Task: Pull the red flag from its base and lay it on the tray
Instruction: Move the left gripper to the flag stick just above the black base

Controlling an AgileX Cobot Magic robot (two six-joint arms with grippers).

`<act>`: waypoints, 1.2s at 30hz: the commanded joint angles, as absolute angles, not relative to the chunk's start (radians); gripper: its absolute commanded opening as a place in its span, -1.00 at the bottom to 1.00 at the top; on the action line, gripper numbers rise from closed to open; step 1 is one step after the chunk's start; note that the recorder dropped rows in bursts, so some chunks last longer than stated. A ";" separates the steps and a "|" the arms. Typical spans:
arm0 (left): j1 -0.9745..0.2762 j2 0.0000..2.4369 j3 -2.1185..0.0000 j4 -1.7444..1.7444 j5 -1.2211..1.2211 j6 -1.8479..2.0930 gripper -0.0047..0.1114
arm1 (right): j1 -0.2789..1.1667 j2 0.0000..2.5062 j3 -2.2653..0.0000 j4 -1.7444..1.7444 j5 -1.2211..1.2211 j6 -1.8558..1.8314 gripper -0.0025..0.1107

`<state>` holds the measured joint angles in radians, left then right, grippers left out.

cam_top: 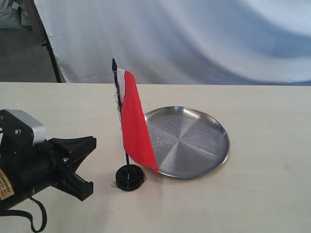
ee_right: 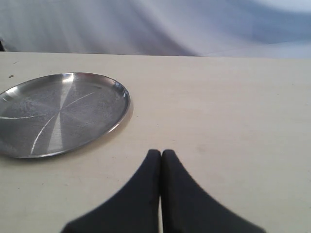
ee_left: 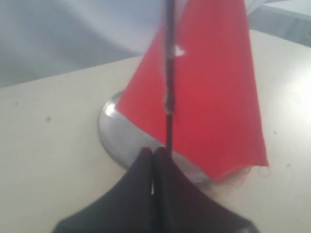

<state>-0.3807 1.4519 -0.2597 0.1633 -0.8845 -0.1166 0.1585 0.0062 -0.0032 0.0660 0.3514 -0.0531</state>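
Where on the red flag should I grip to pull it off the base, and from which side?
Grip the red flag by its bare black stick just above the base. Approach from the side of the left gripper: the stick stands nearly upright and the cloth hangs toward the tray.

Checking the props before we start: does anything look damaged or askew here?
Minor only. The red flag has a frayed lower corner with loose threads, clear in the left wrist view. Its stick seems to lean slightly in the base. The tray lies flat and looks undamaged.
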 commanded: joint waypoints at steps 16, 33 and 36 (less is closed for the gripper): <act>-0.388 1.711 -0.311 0.209 -0.972 -0.222 -0.82 | 0.153 0.000 0.000 0.062 0.349 -0.056 -0.96; -0.388 1.711 -0.473 0.414 -0.800 -0.349 -0.02 | 0.153 0.000 0.000 0.062 0.349 -0.056 -0.96; -0.388 1.711 -0.473 0.414 -0.793 -0.349 -0.23 | 0.153 0.000 0.000 0.062 0.349 -0.056 -0.96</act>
